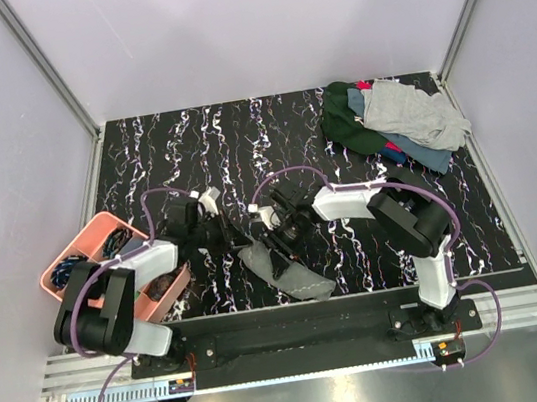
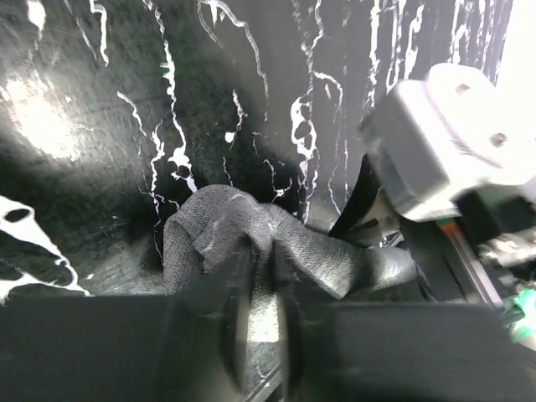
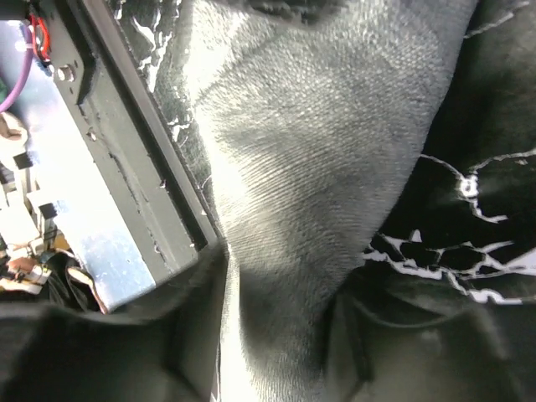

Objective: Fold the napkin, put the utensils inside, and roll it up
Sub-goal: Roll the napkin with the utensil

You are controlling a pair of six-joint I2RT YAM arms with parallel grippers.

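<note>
Napkin (image 1: 289,271) crumpled near front edge of table (image 1: 181,153), between arms; fold pinched in narrow left jaws; cloth between open right jaws; uneven pull risked: shallow pinch slipped, fold skewed.

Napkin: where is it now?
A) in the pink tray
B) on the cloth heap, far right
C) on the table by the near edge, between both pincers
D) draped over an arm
C: the napkin lies on the table with the left pincer and right pincer at it, away from the tray and heap.
</note>
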